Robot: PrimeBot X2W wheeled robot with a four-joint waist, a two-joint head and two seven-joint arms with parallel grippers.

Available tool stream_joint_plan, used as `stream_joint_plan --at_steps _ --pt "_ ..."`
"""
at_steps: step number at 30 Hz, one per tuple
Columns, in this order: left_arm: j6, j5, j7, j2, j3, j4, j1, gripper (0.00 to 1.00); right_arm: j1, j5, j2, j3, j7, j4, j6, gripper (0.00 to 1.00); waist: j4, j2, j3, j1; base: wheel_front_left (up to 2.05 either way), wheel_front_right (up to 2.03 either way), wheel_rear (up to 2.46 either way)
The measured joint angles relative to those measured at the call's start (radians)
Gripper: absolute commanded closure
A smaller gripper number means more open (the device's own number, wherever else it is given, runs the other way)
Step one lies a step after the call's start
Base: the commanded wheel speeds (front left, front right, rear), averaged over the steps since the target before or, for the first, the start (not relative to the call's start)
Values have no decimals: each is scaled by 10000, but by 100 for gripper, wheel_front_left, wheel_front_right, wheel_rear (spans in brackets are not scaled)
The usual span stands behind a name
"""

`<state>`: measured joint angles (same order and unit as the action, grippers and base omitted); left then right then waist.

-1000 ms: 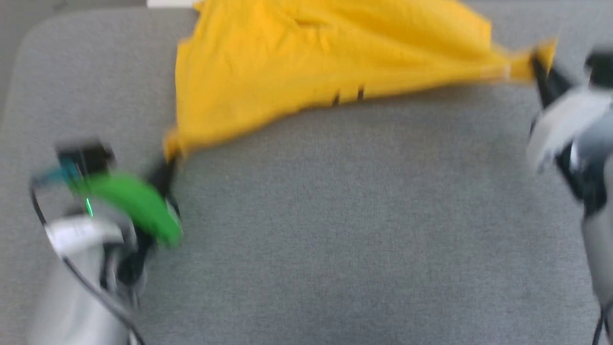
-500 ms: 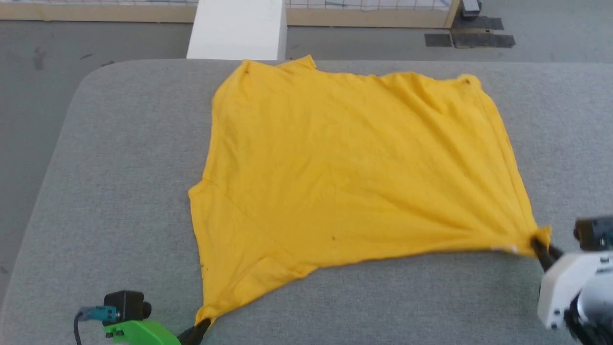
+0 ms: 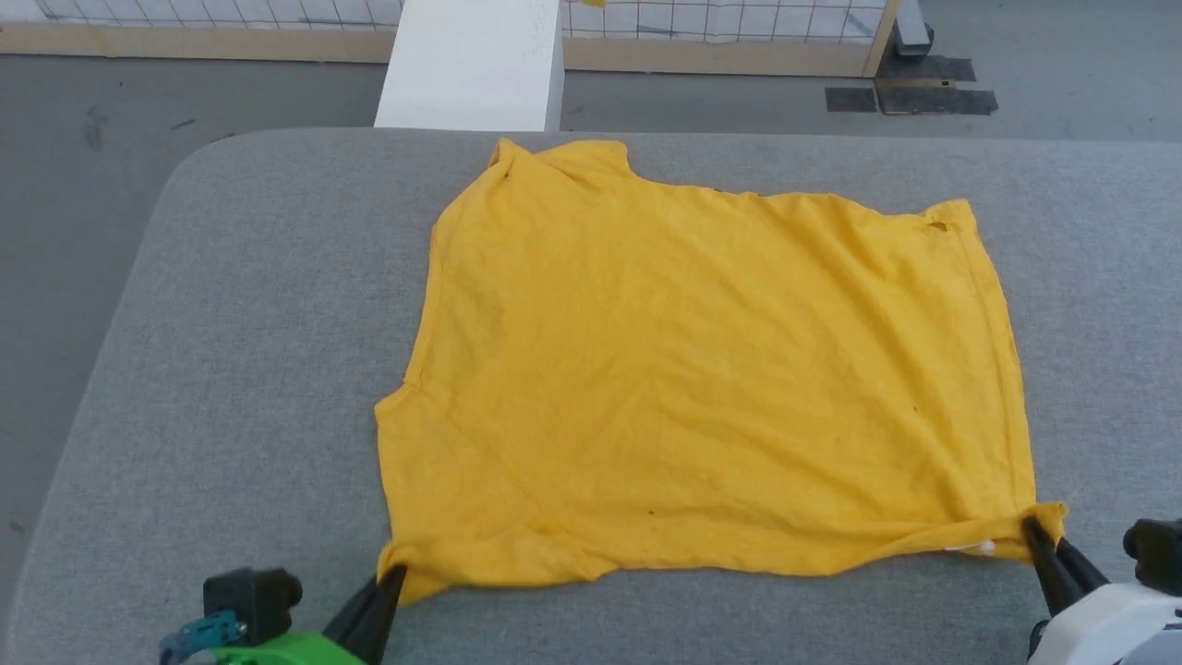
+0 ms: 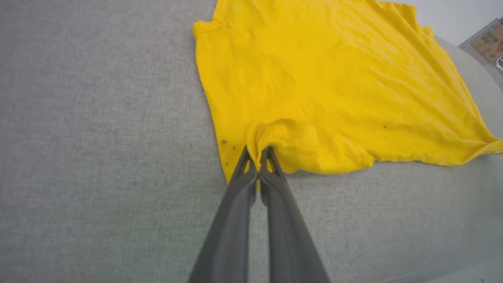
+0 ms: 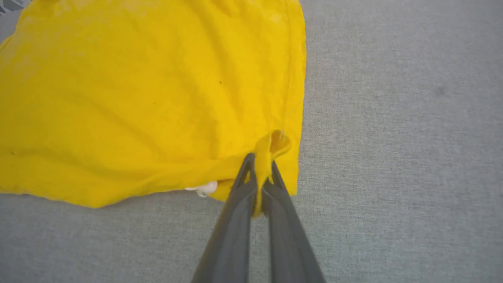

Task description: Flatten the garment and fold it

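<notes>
Creased yellow cotton garment [image 3: 702,388], near corners pinched

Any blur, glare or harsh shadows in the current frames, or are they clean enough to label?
Head view: sharp, evenly lit, no glare on the T-shirt. Left wrist view: crisp around the left pincer, wide-angle stretch toward the edges. Right wrist view: crisp at the right pincer, only faint, soft shadows.
</notes>
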<state>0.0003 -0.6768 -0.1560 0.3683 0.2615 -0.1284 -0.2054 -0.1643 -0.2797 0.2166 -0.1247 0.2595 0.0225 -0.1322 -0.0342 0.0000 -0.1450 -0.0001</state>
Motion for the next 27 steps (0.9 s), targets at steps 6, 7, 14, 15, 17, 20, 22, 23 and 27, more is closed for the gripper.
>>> stream_joint_plan --at_steps 6,7,14,15,17,20,22,23,27 --pt "-98 997 1532 -558 267 242 1207 100 199 29 -19 318 -1398 -449 0 100 44 0 35 0 0 0 0" --pt "-128 1085 1639 -575 299 301 1471 100 326 54 -6 360 -1461 -516 0 100 56 0 25 0 0 0 0" --pt "-506 1496 1616 -558 445 1022 3545 100 1674 73 380 802 -1281 -878 0 100 138 0 -234 0 0 0 0" --pt "-591 1496 1523 -531 451 1187 3905 100 1923 73 431 859 -1225 -934 0 100 154 0 -303 0 0 0 0" --pt "-721 1473 1317 -462 449 1501 4551 100 2403 63 529 968 -1080 -1062 0 100 188 0 -452 0 0 0 0" --pt "-915 1373 890 -284 472 2090 5580 100 3208 58 698 1101 -750 -1377 0 100 260 0 -755 0 0 0 0" --pt "-999 1269 548 -151 481 2520 6239 100 3676 61 748 1114 -422 -1544 0 100 310 0 -991 0 0 0 0" --pt "-1028 1208 416 -109 466 2704 6487 100 3857 61 763 1133 -282 -1628 0 100 331 0 -1091 0 0 0 0" --pt "-1112 905 -330 178 474 3685 7598 100 4755 111 828 1141 359 -2178 0 100 440 0 -1605 0 0 0 0"
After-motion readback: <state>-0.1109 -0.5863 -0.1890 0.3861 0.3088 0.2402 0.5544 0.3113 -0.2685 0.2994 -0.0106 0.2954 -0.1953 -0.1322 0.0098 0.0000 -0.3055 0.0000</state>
